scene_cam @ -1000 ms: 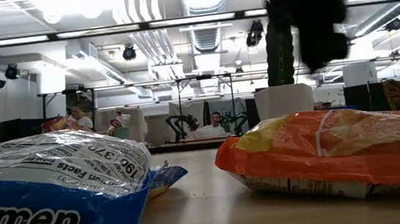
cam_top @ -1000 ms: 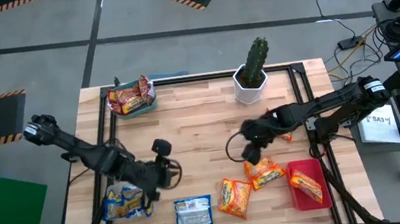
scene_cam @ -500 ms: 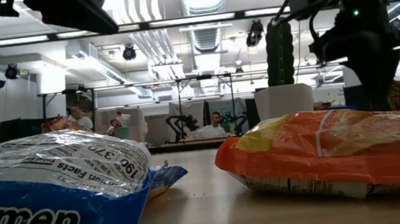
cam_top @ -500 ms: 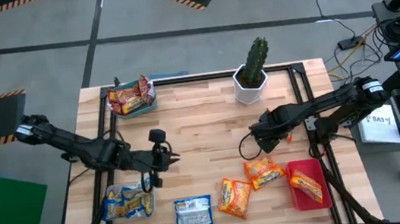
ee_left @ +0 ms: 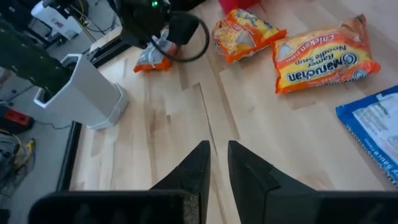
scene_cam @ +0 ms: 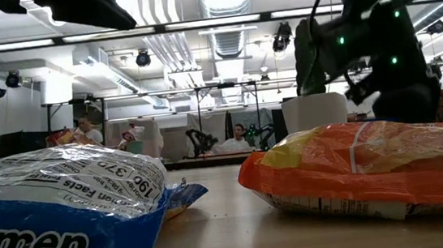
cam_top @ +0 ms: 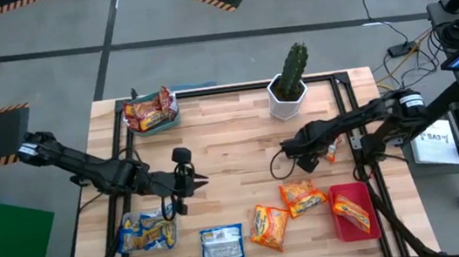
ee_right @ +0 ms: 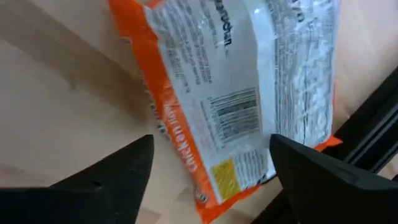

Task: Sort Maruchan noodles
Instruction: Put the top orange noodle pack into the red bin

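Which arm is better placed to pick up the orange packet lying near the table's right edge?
Right. The right gripper is open directly over that orange packet. The left gripper is shut and empty, over bare wood left of centre.

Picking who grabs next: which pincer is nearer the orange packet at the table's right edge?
Right. The right pincer hangs open just beside the orange packet, framing it in its wrist view. The left pincer, nearly shut and empty, sits far across the table on the other side.
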Available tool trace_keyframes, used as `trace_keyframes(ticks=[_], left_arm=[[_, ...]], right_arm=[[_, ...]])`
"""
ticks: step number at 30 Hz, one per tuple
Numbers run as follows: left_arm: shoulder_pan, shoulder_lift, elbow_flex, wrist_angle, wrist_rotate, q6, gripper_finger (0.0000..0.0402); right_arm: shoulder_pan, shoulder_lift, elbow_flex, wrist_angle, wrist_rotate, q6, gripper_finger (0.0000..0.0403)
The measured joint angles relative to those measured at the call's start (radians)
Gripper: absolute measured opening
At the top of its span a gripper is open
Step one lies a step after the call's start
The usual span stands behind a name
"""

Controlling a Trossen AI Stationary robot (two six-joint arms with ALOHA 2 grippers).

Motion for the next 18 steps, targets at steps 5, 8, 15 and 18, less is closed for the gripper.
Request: trace_keyframes(ticks=[5, 8, 15, 18], left_arm=[[0.0, 0.0, 0.0, 0.0, 0.0, -0.024, 0.0038], [0.0, 0.001, 0.0, 0.008, 0.0, -0.025, 0.0038], [0.0, 0.001, 0.0, 0.06, 0.0, -0.027, 0.0038], [0.0, 0.001, 0.0, 0.072, 0.0, -0.03, 0.0039]], right_arm=[[-0.05, 0.027, -0.033, 0.066, -0.007, -0.095, 0.0332], [-0.065, 0.031, -0.034, 0.084, -0.018, -0.147, 0.0329], [-0.069, 0.029, -0.037, 0.111, -0.03, -0.183, 0.0255], [-0.069, 0.029, -0.037, 0.123, -0.037, -0.182, 0.0189]])
